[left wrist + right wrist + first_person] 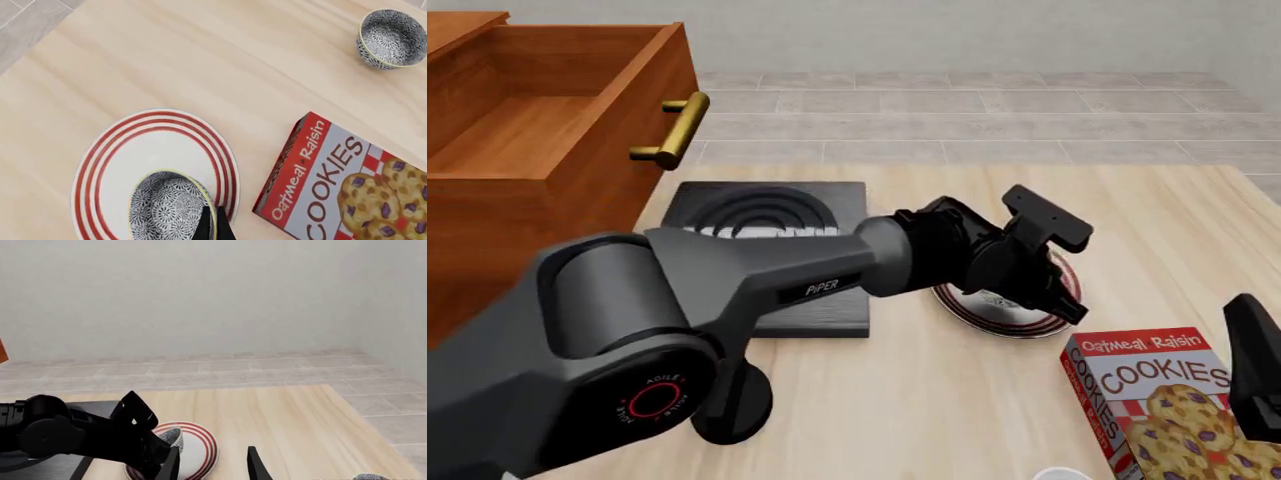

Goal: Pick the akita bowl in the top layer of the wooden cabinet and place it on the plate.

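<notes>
Akita bowl (170, 207) over plate (127, 150) beside "Oatmeal Raisin COOKIES" box (347, 185).

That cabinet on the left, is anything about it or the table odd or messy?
Its top drawer hangs pulled out and empty. Nothing is spilled or broken. A patterned bowl is held tilted over the plate by the left gripper, with a second matching bowl standing apart on the table.

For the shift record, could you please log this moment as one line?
left claw: shut on akita bowl | bowl: over plate | right claw: open, idle | top layer: open
</notes>
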